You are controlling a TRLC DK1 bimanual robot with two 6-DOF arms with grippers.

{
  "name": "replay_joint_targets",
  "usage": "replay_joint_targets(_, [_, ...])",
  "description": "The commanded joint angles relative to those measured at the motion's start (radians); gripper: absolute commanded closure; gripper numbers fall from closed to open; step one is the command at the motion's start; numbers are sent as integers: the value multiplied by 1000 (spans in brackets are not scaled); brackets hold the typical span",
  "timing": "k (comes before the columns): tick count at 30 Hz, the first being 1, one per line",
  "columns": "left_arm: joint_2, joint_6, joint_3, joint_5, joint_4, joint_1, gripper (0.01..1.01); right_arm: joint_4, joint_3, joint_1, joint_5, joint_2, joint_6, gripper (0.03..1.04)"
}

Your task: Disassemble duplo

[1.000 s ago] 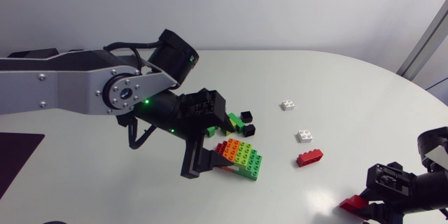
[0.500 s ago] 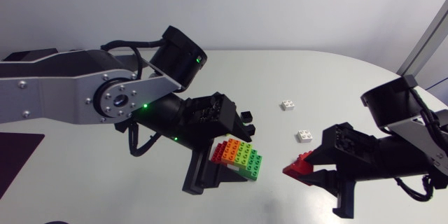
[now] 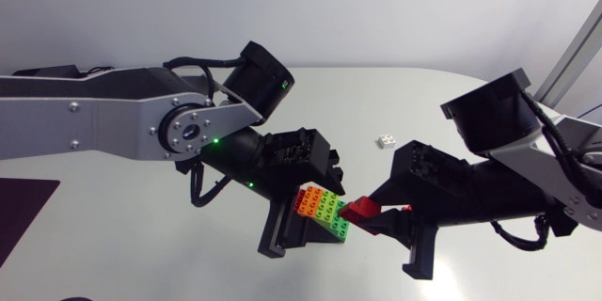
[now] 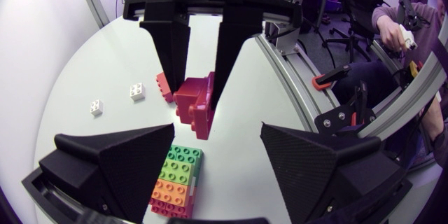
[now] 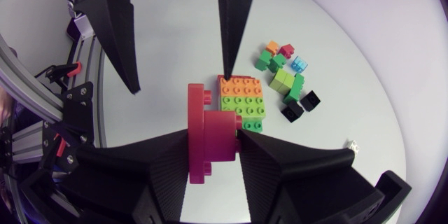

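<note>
The duplo assembly (image 3: 323, 209), stepped rows of orange, light green and green studs, lies on the white table. My left gripper (image 3: 301, 228) hovers open well above it. In the left wrist view the assembly (image 4: 176, 180) lies below the wide fingers, nearer one of them. My right gripper (image 3: 372, 214) is shut on a red duplo piece (image 3: 358, 213), held well above the table. The right wrist view shows the red piece (image 5: 208, 136) clamped between the fingers, with the assembly (image 5: 242, 101) on the table beyond.
A white brick (image 3: 386, 140) lies behind the right arm. Ahead of the left gripper are a red brick (image 4: 164, 87) and two white bricks (image 4: 138, 92). A pile of loose green, black, red and blue bricks (image 5: 287, 78) sits just beyond the assembly.
My right arm has swept in from the lower right with the red piece, towards the assembly. The left arm shifted slightly right.
</note>
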Motion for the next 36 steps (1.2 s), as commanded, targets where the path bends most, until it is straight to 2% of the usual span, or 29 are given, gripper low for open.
replay_joint_targets(1, [37, -15, 42, 16, -5, 18, 179, -7, 29, 35, 11, 2, 46, 979])
replay_joint_targets(8, [47, -18, 62, 38, -5, 42, 225, 4, 33, 84, 27, 6, 80, 979])
replay_joint_targets(15, [56, -22, 64, 74, -5, 50, 498, 22, 33, 125, 47, 3, 114, 979])
replay_joint_targets(19, [57, -25, 64, 88, -8, 51, 746, 30, 36, 127, 56, 3, 118, 979])
replay_joint_targets(26, [43, -14, 48, 125, -21, 61, 777, 41, 39, 136, 68, 3, 124, 979])
replay_joint_targets(31, [30, 3, 25, 145, -21, 54, 851, 56, 32, 150, 68, 2, 140, 977])
replay_joint_targets(36, [11, 8, 18, 163, -19, 54, 859, 62, 23, 150, 70, -6, 147, 944])
